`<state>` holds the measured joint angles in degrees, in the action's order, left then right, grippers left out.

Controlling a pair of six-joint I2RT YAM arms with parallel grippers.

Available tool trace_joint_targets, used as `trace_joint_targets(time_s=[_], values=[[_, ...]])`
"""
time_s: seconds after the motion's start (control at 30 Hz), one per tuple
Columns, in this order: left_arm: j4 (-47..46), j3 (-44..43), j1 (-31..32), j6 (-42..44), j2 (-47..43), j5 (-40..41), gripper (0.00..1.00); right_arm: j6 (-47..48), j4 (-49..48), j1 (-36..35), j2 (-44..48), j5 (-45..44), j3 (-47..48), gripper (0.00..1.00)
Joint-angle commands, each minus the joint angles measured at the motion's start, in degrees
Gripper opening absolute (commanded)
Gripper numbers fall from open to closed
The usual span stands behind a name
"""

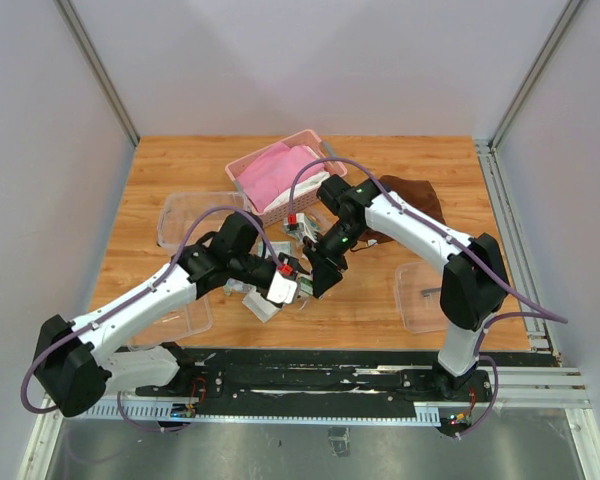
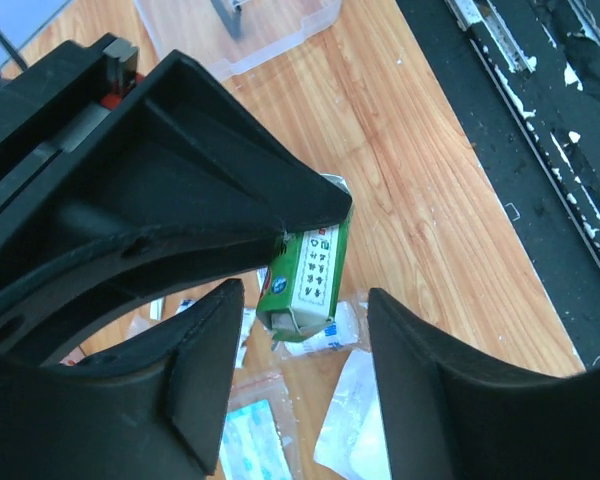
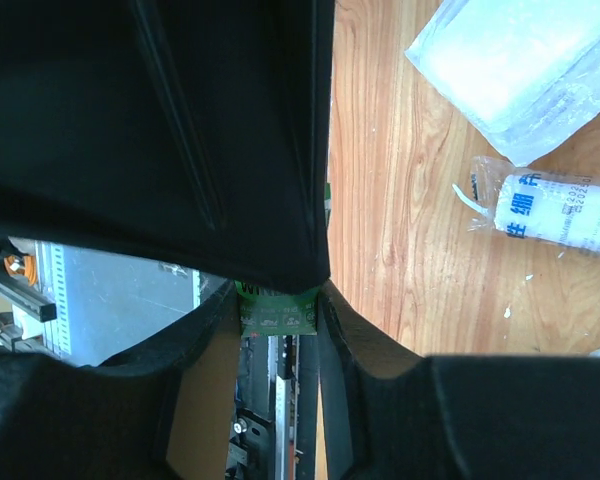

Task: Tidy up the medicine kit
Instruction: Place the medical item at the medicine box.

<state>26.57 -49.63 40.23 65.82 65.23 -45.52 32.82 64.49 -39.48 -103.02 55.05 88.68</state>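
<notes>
A wooden table stands between plain pale walls under even light.

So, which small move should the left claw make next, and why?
Probably shut the left claw on the green box. The right claw grips the box at one end, and the left fingers stand open on either side of its free end, so this looks like a handover.

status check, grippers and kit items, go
Right gripper shut on green box. Left gripper open, pointed at it. Packets loose on table.
</notes>
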Motion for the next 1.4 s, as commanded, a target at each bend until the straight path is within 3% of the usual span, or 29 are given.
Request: trace_joint_targets(time_s=[0.0,0.43,0.67,0.87,1.2,1.37], values=[[-2.7,-1.7,2.1,-0.6,1.7,2.3,0.53,0.0,2.1,0.7,-0.7,2.7,1.6,0.33],[-4.7,-0.8,3.2,-2.1,2.0,4.6,0.32,0.7,2.2,0.9,-1.5,2.3,1.0,0.34],[-6.2,0.1,3.1,-4.3,1.4,7.7,0.23,2.1,3.5,2.2,-1.1,2.6,1.4,0.45],[-6.7,1.5,3.2,-4.4,1.1,9.1,0.23,3.4,5.3,3.7,-0.4,2.9,2.4,0.59],[-7.3,2.6,2.2,-6.2,-0.4,14.8,0.23,3.3,5.2,10.3,2.1,3.1,3.6,0.61],[-4.7,1.1,-6.8,-5.4,-0.6,9.7,0.23,3.2,2.7,13.6,5.2,3.3,0.3,0.61]])
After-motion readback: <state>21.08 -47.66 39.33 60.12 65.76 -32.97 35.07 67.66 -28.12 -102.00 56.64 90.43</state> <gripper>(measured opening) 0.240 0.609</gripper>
